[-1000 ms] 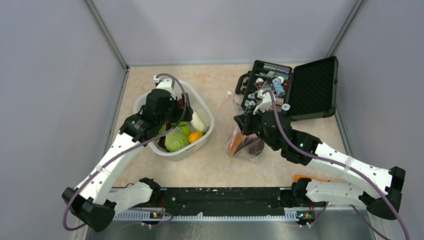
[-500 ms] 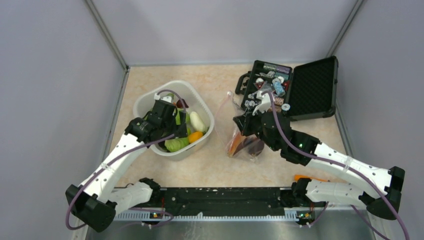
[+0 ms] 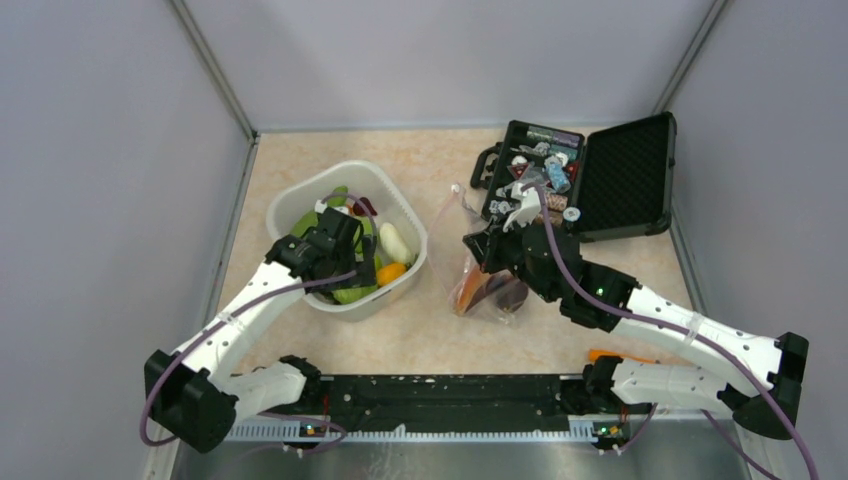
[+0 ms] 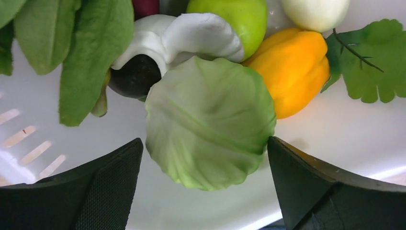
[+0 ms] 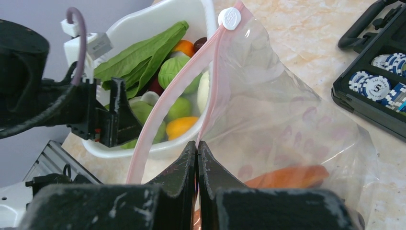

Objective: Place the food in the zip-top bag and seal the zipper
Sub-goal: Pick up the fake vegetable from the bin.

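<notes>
The right gripper (image 5: 197,146) is pinching one lip of the zip-top bag (image 5: 287,115) at its zipper (image 5: 167,98), jaws fully closed. It is holding the mouth agape toward the white tub (image 5: 158,21), likely so food can drop in. An orange carrot (image 5: 287,176) is already lying inside. The left gripper (image 4: 205,148) is hanging wide open, straddling a green cabbage (image 4: 210,120) in the tub, apparently preparing to grasp it. Beyond, the black case (image 3: 625,175) is sitting open.
</notes>
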You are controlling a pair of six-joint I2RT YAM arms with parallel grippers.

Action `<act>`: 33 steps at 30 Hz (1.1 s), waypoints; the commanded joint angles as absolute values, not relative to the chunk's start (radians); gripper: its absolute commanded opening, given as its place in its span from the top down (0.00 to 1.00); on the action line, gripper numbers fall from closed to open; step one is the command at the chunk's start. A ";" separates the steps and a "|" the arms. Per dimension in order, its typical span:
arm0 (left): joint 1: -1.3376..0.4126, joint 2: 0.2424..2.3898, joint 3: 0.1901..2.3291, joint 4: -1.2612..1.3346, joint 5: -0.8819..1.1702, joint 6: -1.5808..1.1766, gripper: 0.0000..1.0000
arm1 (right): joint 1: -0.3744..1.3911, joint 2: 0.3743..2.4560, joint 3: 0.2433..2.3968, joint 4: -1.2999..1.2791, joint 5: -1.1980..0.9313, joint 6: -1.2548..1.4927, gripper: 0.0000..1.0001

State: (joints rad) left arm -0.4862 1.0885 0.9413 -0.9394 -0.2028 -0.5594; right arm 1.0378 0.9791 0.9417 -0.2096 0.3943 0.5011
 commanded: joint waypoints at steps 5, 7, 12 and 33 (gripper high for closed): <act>-0.484 1.134 0.897 -0.873 -0.154 -0.556 0.17 | 1.035 0.976 0.942 -0.163 0.379 0.508 1.00; -0.484 1.122 0.904 -0.873 -0.152 -0.554 0.34 | 1.034 0.977 0.941 -0.162 0.377 0.509 1.00; -0.485 1.056 0.926 -0.870 -0.178 -0.537 0.59 | 1.035 0.976 0.942 -0.162 0.376 0.509 1.00; -0.483 0.693 0.944 -0.657 -0.175 -0.543 0.92 | 1.034 0.969 0.934 -0.151 0.384 0.510 1.00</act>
